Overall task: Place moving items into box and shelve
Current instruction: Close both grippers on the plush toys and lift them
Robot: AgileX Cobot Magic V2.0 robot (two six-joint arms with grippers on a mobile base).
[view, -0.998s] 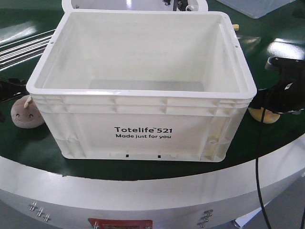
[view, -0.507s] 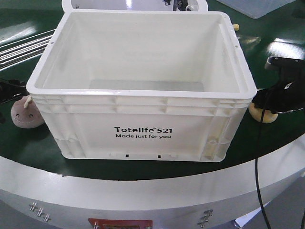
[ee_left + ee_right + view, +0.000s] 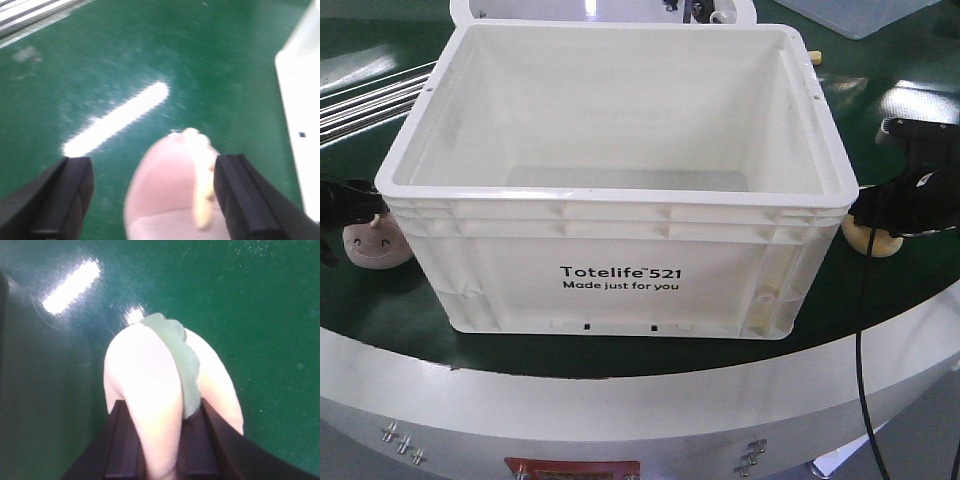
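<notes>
On the dark green table (image 3: 380,300) the white box (image 3: 620,270) stands with nothing inside, so no toy is packed, and the shelving is also left to do. The pink plush (image 3: 370,245), round with a stitched smile, lies just beside the box's left side, below and ahead of the spread fingers of the left gripper (image 3: 155,190), unclamped. The yellow plush (image 3: 872,240), near the right side, is squeezed by the right gripper (image 3: 162,440).

Open-topped white tote (image 3: 620,270) upright, pink plush (image 3: 375,246) just left of it, yellow plush (image 3: 880,245) just right.
</notes>
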